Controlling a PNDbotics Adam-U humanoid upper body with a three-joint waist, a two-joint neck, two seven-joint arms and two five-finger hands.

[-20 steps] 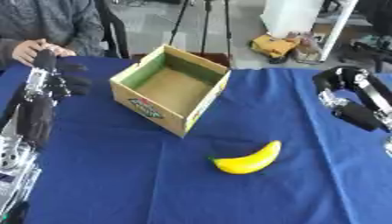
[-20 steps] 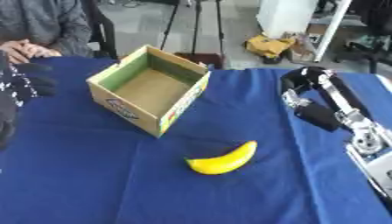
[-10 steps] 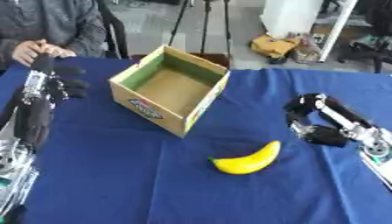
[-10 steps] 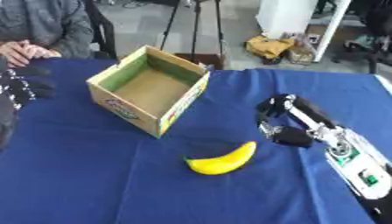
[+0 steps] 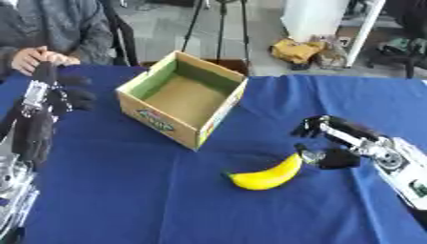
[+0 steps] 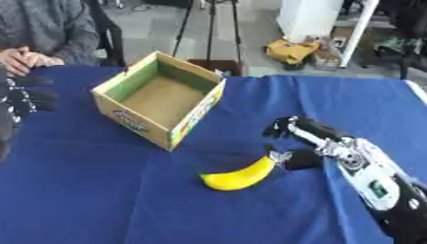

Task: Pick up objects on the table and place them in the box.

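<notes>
Left eye view: a curved yellow banana (image 5: 269, 175) lies on the desk covered in dark blue cloth (image 5: 125, 200), in front of and to the right of an open brown cardboard box (image 5: 185, 103) with a green-lined inner wall and a printed label on its near side. The robot's right hand (image 5: 333, 143) reaches in from the right and sits at the banana's upper right tip; its black fingers (image 5: 310, 127) are spread apart and curved, one part above the tip and the thumb just beside it. Whether anything touches the fruit cannot be told. The left hand (image 5: 50, 93) stands raised at the left edge, fingers relaxed and apart, well away from the banana, holding nothing.

Right eye view: the banana (image 6: 242, 175) lies clear of the box (image 6: 158, 104), with bare cloth between them. The right hand (image 6: 299, 138) has its fingers open above and beside the banana's upper end, not closed on it. The box interior shows only its brown floor.
</notes>
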